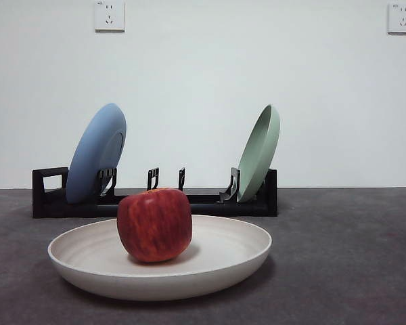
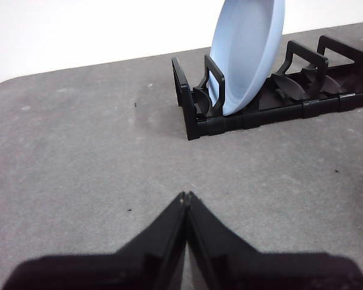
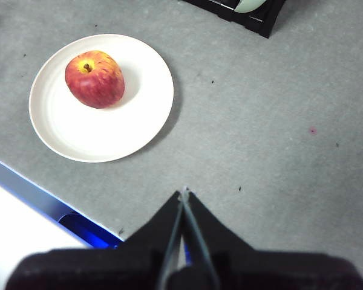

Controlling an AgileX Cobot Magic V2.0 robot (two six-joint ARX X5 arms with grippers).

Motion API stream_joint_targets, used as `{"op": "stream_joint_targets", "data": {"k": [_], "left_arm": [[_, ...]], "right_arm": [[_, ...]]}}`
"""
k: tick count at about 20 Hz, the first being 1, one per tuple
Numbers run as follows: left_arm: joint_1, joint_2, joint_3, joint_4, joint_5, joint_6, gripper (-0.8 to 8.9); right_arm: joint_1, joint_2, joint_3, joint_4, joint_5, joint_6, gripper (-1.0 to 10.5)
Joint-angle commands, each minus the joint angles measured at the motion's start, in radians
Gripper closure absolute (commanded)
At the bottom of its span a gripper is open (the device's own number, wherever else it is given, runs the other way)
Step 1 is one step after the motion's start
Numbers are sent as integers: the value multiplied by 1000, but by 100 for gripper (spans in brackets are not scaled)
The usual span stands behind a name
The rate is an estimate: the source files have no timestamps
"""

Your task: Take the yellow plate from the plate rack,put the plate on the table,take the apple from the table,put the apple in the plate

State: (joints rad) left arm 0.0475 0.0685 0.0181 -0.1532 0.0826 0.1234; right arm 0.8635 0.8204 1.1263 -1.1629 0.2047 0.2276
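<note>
A plain white wall (image 1: 203, 88) with two sockets backs the dark grey table (image 1: 352, 257), which runs bare and open to either side of the things on it. At the rear the plate rack (image 1: 210, 202) lies with its long axis across the front view, its loop handle at the left end. A blue plate (image 1: 96, 152) stands on edge in the left slots, tilted over to the right; the middle prongs are vacant; a pale green plate (image 1: 260, 152) stands in the right slots, also tipped rightward. In front of the rack, apart from it, the yellow plate (image 1: 160, 261) lies flat on the table, rim up. The apple (image 1: 154, 225) sits in the plate, left of its centre, stem end upward in the right wrist view. The left gripper (image 2: 186, 194) hovers over bare table near the rack's handle end, jaws pressed together. The right gripper (image 3: 184, 192) hangs beside the plate, near the table's front edge, jaws likewise closed and empty.
</note>
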Motion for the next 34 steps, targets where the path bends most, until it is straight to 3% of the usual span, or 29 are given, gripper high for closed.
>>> {"op": "stream_joint_targets", "data": {"k": [1, 4, 8, 11, 13, 16, 19, 25, 29, 34], "left_arm": [[3, 4, -10, 3, 3, 11, 817], [3, 4, -10, 3, 3, 11, 817], [3, 4, -10, 3, 3, 11, 817], [3, 4, -10, 3, 3, 11, 817], [3, 4, -10, 3, 3, 11, 817], [3, 4, -10, 3, 3, 11, 817], [3, 4, -10, 3, 3, 11, 817], [3, 4, -10, 3, 3, 11, 817], [3, 4, -10, 4, 3, 11, 817], [3, 6, -10, 3, 3, 11, 817]], "right_arm": [[-21, -17, -3, 6, 79, -93, 947], [-140, -79, -88, 160, 98, -212, 947], [-397, -296, -518, 729, 84, -254, 947], [-586, -478, -883, 1148, -94, -226, 947], [-698, -591, -1028, 1247, -216, -173, 947], [-813, -702, -1106, 1225, -290, -141, 947], [-846, -733, -1110, 1164, -290, -158, 947], [-852, -790, -1111, 971, -283, -264, 947], [-853, -813, -1111, 979, -264, -315, 946], [-853, -813, -1111, 981, -246, -303, 946]]}}
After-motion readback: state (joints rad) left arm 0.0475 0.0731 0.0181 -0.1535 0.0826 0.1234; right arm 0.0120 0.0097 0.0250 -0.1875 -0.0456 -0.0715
